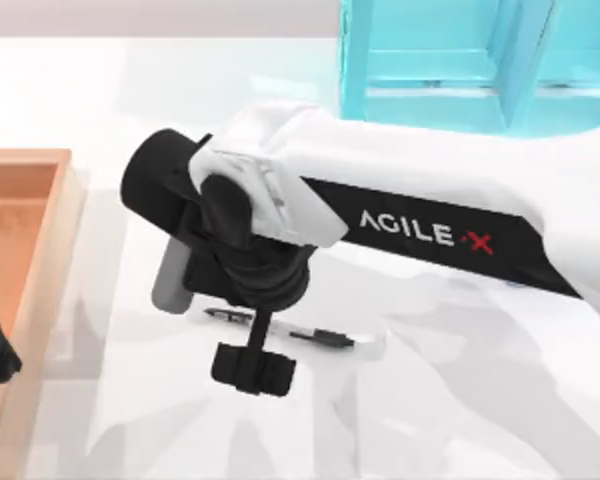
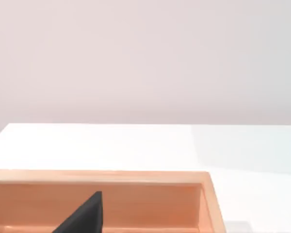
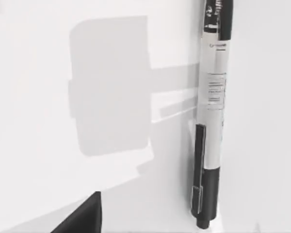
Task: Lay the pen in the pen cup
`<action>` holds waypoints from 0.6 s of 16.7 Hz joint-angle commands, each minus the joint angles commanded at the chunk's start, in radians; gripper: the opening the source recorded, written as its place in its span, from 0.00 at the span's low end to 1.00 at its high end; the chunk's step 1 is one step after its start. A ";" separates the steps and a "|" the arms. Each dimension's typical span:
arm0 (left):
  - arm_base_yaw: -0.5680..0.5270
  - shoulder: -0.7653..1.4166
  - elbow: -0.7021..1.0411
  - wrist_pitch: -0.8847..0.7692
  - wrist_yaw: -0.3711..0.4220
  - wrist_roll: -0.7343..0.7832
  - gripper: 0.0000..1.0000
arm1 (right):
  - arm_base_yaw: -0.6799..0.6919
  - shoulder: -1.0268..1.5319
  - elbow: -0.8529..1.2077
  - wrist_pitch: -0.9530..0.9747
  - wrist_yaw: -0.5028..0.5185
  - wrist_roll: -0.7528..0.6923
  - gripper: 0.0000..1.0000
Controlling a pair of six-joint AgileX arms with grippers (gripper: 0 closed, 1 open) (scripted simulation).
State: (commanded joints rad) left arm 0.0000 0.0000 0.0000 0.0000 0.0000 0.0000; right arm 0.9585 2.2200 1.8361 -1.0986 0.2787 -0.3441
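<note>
At the desk's left edge in the top view we see a shallow wooden tray with a pale orange floor and raised walls, and a dark piece of our left arm lies over its near part; from the left wrist view the tray's far wall runs across the frame, with white desk beyond it and a plain pale wall behind. We cannot tell how the left fingers stand. The desk is glossy white and carries soft grey shadows. Our right arm reaches in from the right side across the middle, and its right gripper hangs just above the pen; we cannot tell how wide its fingers are. The pen lies flat on the desk near the centre, partly under the wrist, and the right wrist view shows the pen's silvery-white barrel with black ends. At the far right stands a light turquoise shelf frame.
</note>
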 joint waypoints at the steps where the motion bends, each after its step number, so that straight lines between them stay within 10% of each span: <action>1: 0.000 0.000 0.000 0.000 0.000 0.000 1.00 | -0.002 0.006 -0.007 0.013 0.000 -0.004 1.00; 10: 0.000 0.000 0.000 0.000 0.000 0.000 1.00 | -0.052 0.143 -0.138 0.297 -0.004 -0.058 1.00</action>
State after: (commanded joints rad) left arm 0.0000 0.0000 0.0000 0.0000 0.0000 0.0000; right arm 0.9060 2.3626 1.6981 -0.8019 0.2744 -0.4021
